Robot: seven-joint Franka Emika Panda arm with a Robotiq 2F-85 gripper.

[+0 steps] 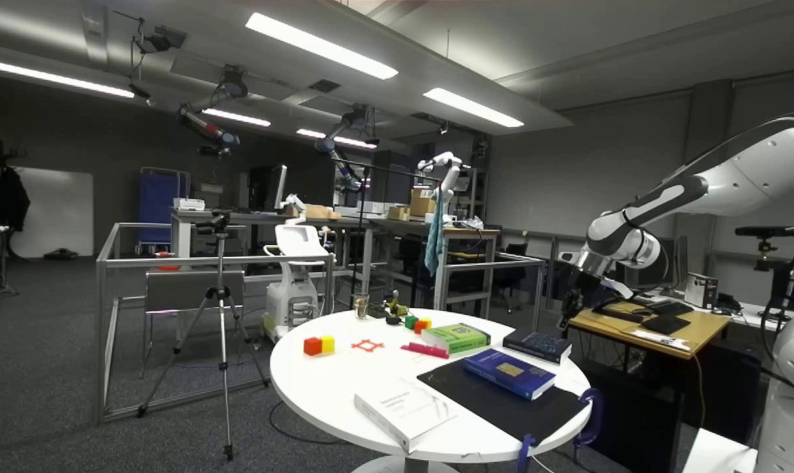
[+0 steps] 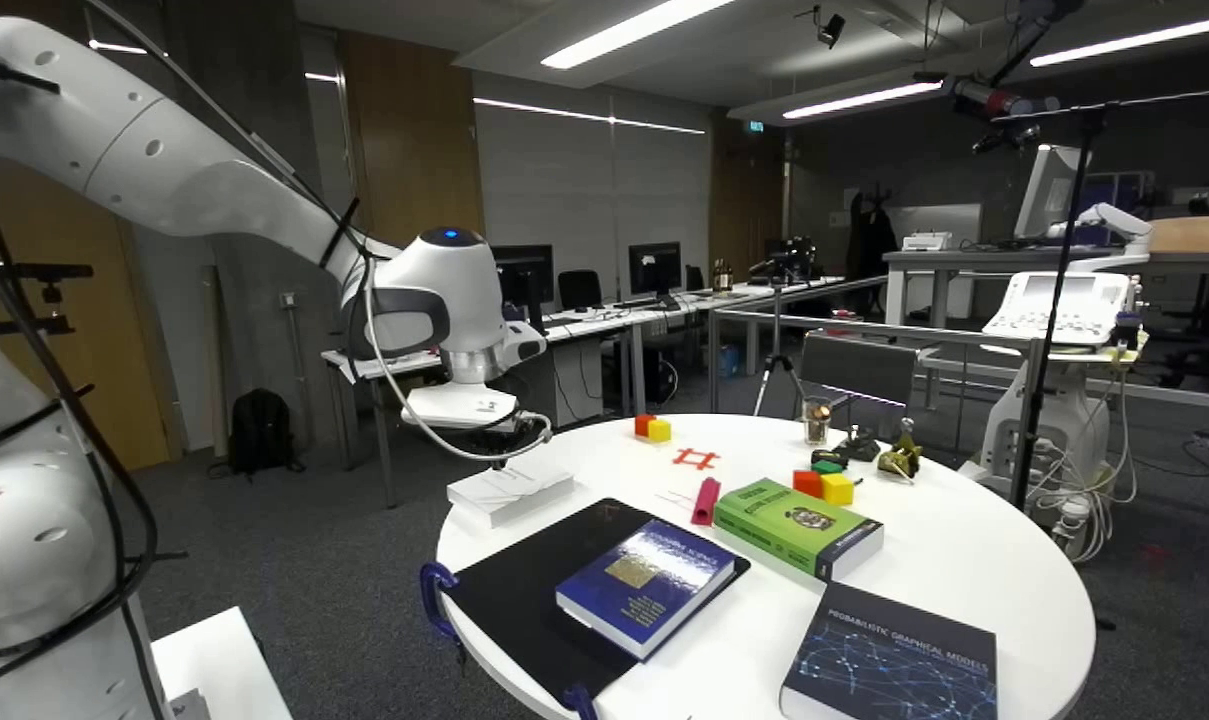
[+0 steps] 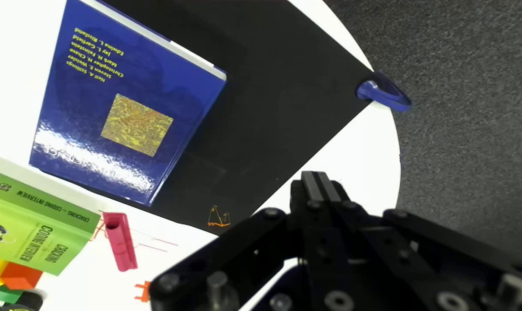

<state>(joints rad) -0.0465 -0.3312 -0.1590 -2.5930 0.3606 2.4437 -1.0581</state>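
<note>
Four books are lying on the round white surface [image 1: 344, 381]: a blue book [image 3: 127, 103], a green book [image 2: 799, 522], a dark book [image 2: 894, 660] and a white book [image 1: 404, 410]. A white robot arm [image 2: 184, 180] is standing beside the surface, and its jaws are hanging above, touching nothing that the pictures are showing. In the wrist view the jaws are pressing together, with nothing visible between them. They are showing there over the strip of surface between the black mat [image 3: 278, 99] and the rim, where a blue clamp [image 3: 384, 93] is pinning the mat's corner. The white book is lying off the mat, near the rim; in an exterior view it is appearing just under the jaws, though depth is leaving their true distance uncertain. The blue book is resting on the mat, while the other three are lying off it. A pink tube [image 3: 121, 244] is lying just beside the green book. On progress, my judgement is leaning this way: no grasp is being made, no book is being carried, and anything further is waiting on a grasp not yet begun.
</note>
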